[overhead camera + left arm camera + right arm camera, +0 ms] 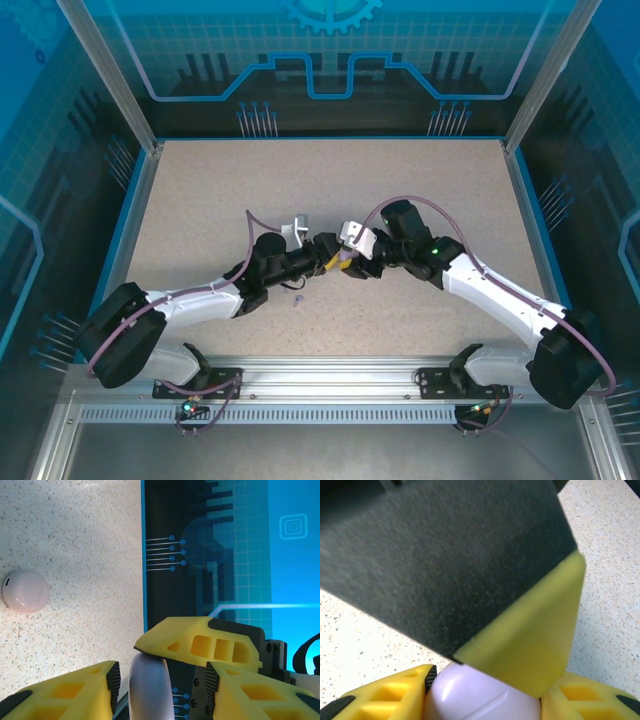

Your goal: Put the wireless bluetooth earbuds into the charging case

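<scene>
A lilac round charging case (344, 260) hangs above the middle of the table, where both grippers meet. In the right wrist view my right gripper (487, 692) is shut on the case (480, 700), which fills the gap between its yellow fingers, seam showing. In the left wrist view the case (148, 690) stands edge-on between the fingers of my left gripper (162, 674), which is open with a gap on each side. The right gripper's finger (200, 645) presses on the case's top rim. A tiny lilac earbud (298, 300) lies on the table below the left gripper (331, 262).
A pale pink round case (25, 591) lies shut on the speckled table, off to the left in the left wrist view. The table's blue rim (142, 555) and the dark enclosure wall stand behind it. Open table surface (330, 180) stretches beyond the arms.
</scene>
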`<state>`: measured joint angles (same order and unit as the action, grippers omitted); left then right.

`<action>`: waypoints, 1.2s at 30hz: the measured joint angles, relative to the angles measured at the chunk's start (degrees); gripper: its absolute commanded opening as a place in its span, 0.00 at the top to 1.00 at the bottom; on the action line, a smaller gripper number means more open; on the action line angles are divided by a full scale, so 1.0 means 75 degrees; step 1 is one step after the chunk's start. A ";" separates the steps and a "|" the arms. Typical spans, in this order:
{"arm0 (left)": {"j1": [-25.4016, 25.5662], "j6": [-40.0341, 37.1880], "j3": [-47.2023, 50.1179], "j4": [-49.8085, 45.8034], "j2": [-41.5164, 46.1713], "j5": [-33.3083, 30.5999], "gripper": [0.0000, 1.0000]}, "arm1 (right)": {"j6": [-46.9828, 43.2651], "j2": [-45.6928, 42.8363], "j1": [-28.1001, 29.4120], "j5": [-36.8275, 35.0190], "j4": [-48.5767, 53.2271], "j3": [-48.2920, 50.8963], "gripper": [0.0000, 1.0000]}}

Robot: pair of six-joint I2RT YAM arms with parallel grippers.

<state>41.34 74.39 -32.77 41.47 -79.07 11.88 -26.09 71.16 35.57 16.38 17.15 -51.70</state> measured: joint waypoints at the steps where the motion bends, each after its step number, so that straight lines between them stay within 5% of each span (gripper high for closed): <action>1: -0.0006 0.0000 0.0000 -0.0003 0.0000 0.0000 0.49 | 0.0041 -0.0006 0.0000 -0.0052 0.0000 0.0000 0.57; 12: -0.0020 0.0064 -0.0090 0.0373 -0.0554 0.0484 0.57 | 0.0481 -0.0166 0.0020 -0.0181 -0.0216 0.0117 0.57; 21: -0.0041 0.0469 -0.0125 0.0871 -0.1052 0.0804 0.75 | 0.0431 -0.0149 0.0052 -0.0425 -0.0175 0.0254 0.54; 29: -0.0052 -0.0023 -0.0224 0.0417 -0.0828 0.0866 0.78 | 0.0455 -0.0195 -0.0064 -0.0192 0.0061 0.0251 0.22; 36: -0.0172 -0.1629 -0.0609 -0.1131 0.0154 0.0982 0.79 | 0.0600 -0.1192 -0.0825 0.0970 0.0466 0.0309 0.00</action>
<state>40.05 62.17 -37.34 32.99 -77.91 19.25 -21.58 62.22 29.39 23.66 20.64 -49.39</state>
